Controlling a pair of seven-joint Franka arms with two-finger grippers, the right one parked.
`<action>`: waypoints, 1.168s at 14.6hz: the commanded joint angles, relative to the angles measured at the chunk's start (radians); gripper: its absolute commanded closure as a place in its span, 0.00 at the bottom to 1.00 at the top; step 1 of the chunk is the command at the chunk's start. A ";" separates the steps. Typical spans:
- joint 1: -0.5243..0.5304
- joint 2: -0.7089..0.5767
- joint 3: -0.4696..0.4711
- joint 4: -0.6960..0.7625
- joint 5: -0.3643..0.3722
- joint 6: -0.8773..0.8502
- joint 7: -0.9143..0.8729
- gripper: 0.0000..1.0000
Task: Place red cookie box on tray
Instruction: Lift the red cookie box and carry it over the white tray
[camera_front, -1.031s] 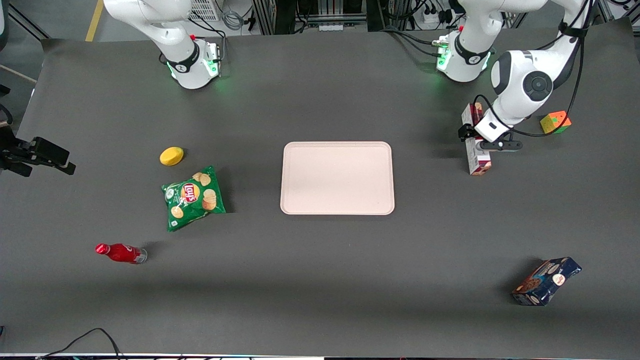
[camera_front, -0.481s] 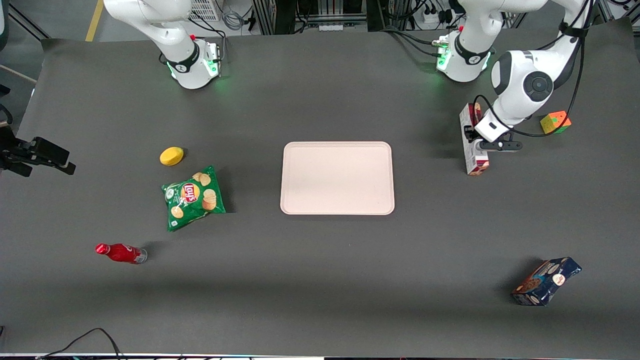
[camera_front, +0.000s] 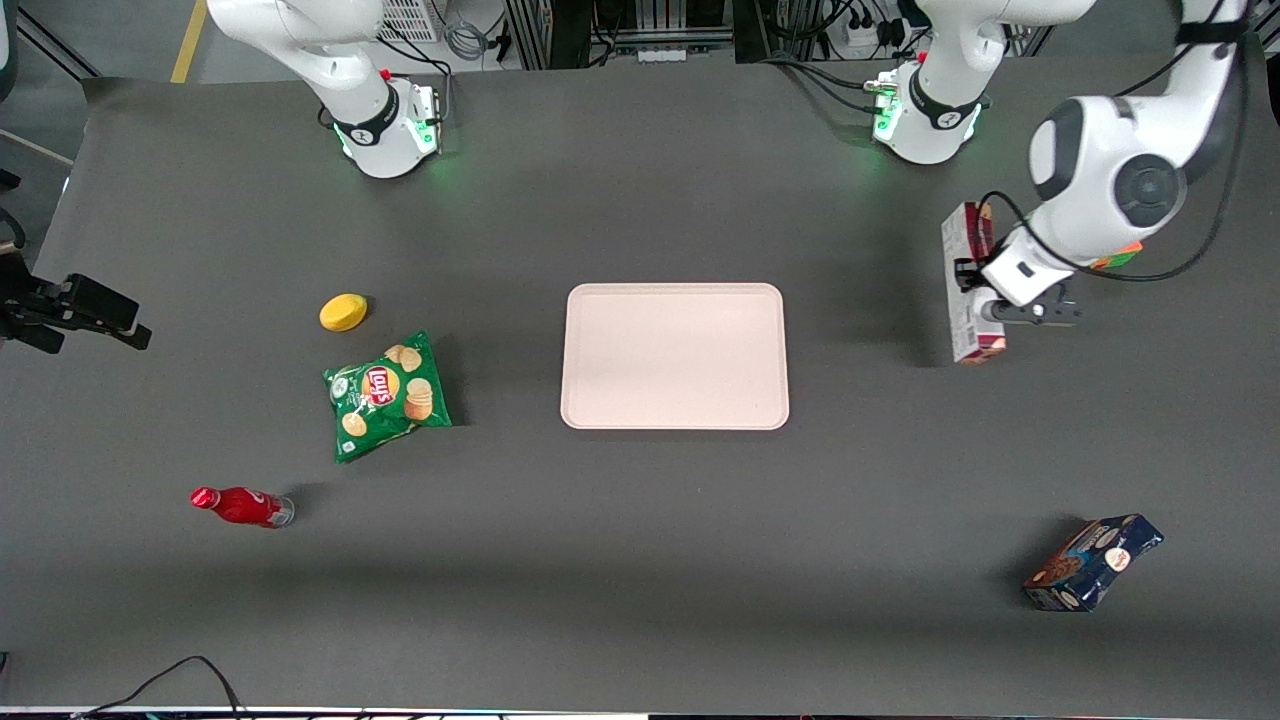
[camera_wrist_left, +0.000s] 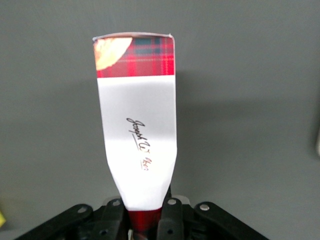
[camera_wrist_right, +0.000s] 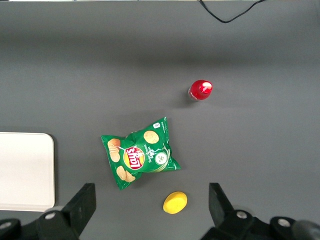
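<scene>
Red cookie box (camera_front: 968, 285) hangs clamped in the gripper (camera_wrist_left: 145, 227) near the worktop's working-arm end, long axis parallel to the tray's (camera_front: 674, 356) short sides; the tray lies toward the table's middle.

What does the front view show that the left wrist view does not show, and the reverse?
Unlike the left wrist view, the front view shows the tray with nothing on it, the blue cookie box, the chips bag, the red bottle and the yellow object. It also shows that the red cookie box is apart from the tray, toward the working arm's end of the table.

Only the left wrist view shows the handwriting on the box's white panel.

Both show the gripper shut on the red cookie box.
</scene>
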 joint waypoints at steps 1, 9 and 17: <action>-0.013 0.007 -0.076 0.248 -0.013 -0.186 -0.061 1.00; -0.042 0.237 -0.389 0.619 -0.107 -0.233 -0.465 1.00; -0.218 0.501 -0.422 0.535 0.168 0.137 -0.776 1.00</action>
